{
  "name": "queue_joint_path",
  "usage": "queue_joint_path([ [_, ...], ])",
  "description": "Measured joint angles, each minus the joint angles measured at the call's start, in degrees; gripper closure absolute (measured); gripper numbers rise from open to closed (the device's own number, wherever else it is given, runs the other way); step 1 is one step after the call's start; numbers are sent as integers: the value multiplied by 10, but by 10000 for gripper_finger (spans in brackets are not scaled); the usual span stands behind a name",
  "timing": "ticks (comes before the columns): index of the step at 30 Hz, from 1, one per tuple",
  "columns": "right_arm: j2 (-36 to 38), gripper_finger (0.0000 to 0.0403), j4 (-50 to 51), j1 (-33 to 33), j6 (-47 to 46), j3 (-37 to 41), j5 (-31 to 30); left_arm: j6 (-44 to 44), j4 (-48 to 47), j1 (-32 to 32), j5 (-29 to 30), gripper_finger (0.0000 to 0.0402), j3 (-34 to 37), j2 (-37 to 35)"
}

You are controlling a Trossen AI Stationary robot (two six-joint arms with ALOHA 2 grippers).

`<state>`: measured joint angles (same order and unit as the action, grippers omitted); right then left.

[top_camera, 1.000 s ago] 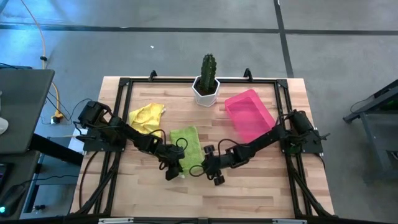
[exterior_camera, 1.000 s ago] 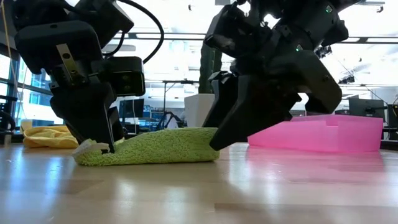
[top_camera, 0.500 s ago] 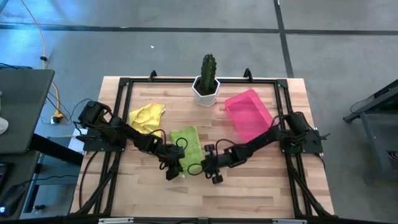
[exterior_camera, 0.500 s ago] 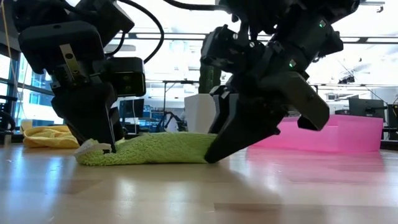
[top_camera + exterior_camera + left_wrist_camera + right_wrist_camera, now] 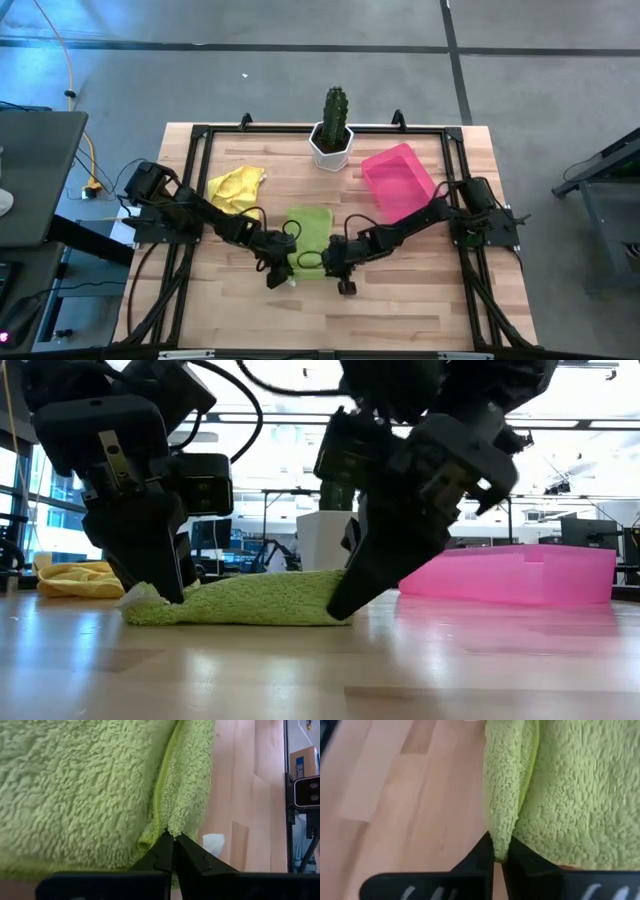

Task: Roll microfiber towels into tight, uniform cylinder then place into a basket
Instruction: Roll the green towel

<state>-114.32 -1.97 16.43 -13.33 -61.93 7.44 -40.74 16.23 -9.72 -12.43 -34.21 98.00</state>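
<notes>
The lime green towel (image 5: pixel 309 236) lies on the wooden table, its near edge turned over into a thick strip (image 5: pixel 192 780). My left gripper (image 5: pixel 281 271) is shut on its near left corner, and my right gripper (image 5: pixel 334 262) is shut on its near right corner. In the low view the left gripper (image 5: pixel 152 596) and the right gripper (image 5: pixel 340 606) stand at the two ends of the towel (image 5: pixel 250 600). The yellow towel (image 5: pixel 237 186) lies crumpled at the far left. The pink basket (image 5: pixel 399 183) stands at the far right. My left gripper pinches the green towel's near left corner (image 5: pixel 167 827) between its two fingers, where the turned-over strip meets the flat part. The fingers slant down from the table's left. The towel lies on the table. My right gripper pinches the end of the turned-over strip at the towel's near right corner (image 5: pixel 501 842) between its two fingers, several layers. The fingers slant down from the table's right. The towel rests on the table.
A white pot with a cactus (image 5: pixel 332 138) stands at the far middle, between the yellow towel and the basket. A black frame (image 5: pixel 200 140) runs around the work area. Bare wood lies along the near edge (image 5: pixel 330 320).
My right gripper has come down onto the green towel's near right corner, rolled at the wrist, and shut from wide open, taking hold of the towel. My left gripper has kept still, shut on its corner.
</notes>
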Motion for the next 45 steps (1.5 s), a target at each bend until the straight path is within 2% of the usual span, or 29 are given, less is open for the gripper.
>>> queue_joint_path([
  [8, -1, 400, 4, -33, -61, 1, 83, -22, -5, -26, -7, 357, 1, -43],
  [11, -1, 401, 4, -43, -79, 1, 108, -3, -3, -46, 3, 342, 0, -63],
  [18, -1, 402, 5, -59, -128, 2, 127, 207, -4, -120, 115, 318, 0, -86],
  [22, -1, 402, 5, -59, -128, 2, 127, 272, -8, -161, 187, 303, 0, -86],
  [25, -1, 402, 4, -59, -128, 2, 127, 293, -10, -181, 242, 290, 0, -86],
  [27, -1, 402, 4, -59, -128, 2, 127, 305, -14, -188, 258, 282, 0, -86],
  [36, -1, 402, 2, -59, -138, 2, 125, 305, 4, -189, 261, 255, -1, -28],
  [45, -1, 402, 1, -59, -137, 2, 125, 353, 0, -186, 376, 254, -1, -18],
])
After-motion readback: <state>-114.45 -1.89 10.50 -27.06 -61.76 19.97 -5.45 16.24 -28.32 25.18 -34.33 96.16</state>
